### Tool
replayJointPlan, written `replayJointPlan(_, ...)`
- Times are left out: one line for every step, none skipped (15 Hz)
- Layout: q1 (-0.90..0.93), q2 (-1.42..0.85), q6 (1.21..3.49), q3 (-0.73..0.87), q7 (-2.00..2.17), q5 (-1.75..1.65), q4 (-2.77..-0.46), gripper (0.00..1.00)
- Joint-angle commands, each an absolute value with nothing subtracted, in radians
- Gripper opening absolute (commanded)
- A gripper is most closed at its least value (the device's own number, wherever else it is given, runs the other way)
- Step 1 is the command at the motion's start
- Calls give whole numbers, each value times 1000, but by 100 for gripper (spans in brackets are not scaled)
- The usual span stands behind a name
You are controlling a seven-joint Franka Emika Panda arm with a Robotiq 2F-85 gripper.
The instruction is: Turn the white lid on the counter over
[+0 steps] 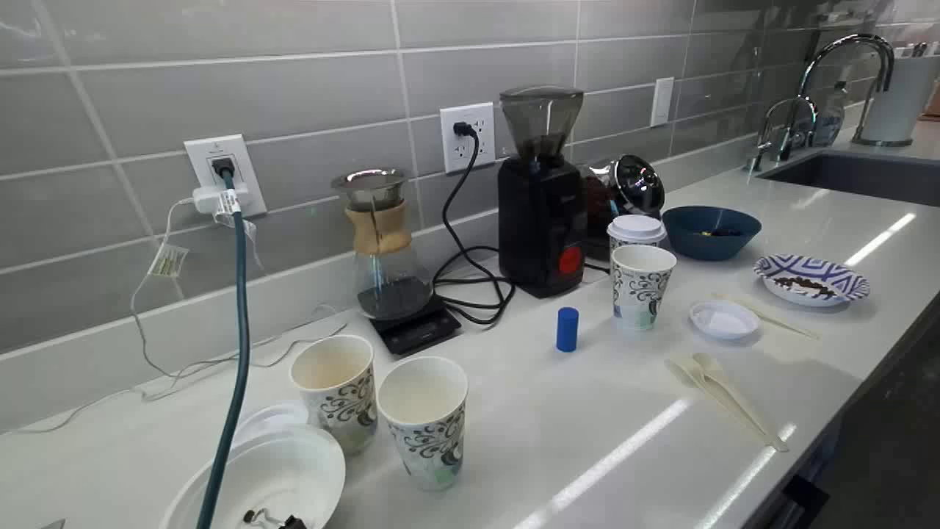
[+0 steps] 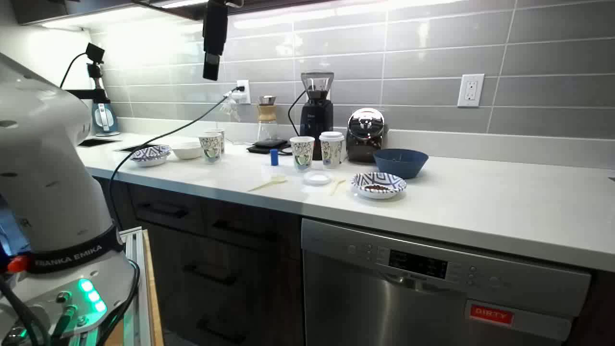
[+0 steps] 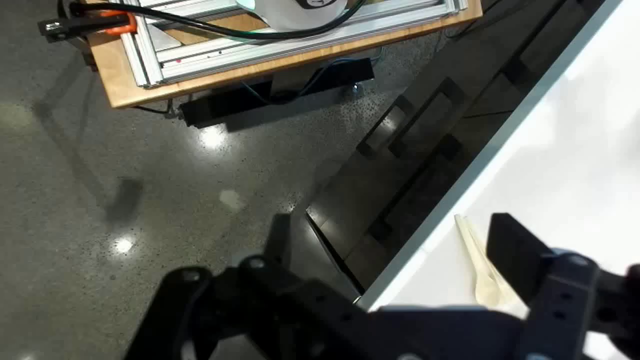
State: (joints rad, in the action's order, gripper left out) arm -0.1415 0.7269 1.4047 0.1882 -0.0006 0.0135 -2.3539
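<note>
The white lid point(image 1: 724, 319) lies flat on the glossy white counter point(image 1: 529, 419), its raised rim showing. It also shows in an exterior view point(image 2: 317, 178), between the pale utensils and the patterned plate. In the wrist view the lid does not show. My gripper point(image 3: 393, 219) is open, with its two dark fingers wide apart and nothing between them. It is above the counter's front edge, away from the lid. In an exterior view the gripper point(image 2: 211, 69) hangs high at the top, seen side-on.
Pale spoons point(image 1: 727, 397) lie in front of the lid. A paper cup point(image 1: 642, 286), a lidded cup point(image 1: 636, 229), a blue cylinder point(image 1: 567, 329), the patterned plate point(image 1: 811, 281) and dark blue bowl point(image 1: 711, 232) stand around it. A black grinder point(image 1: 540, 220) stands behind.
</note>
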Motion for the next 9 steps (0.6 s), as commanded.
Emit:
replayJointPlan(-153,724,1403,181,-7,17,-2352,100)
replayJointPlan(-153,724,1403,181,-7,17,-2352,100)
replayJointPlan(-153,724,1403,181,-7,17,-2352,100)
replayJointPlan(-153,724,1403,181,-7,17,-2352,100)
replayJointPlan(-153,724,1403,181,-7,17,-2352,100)
replayJointPlan(-153,724,1403,181,-7,17,-2352,100)
replayJointPlan(-153,718,1406,178,18,45,-2350,100)
replayJointPlan(-153,710,1412,173,42,73,-2347,100)
replayJointPlan(-155,705,1437,166,67,98,-2350,100)
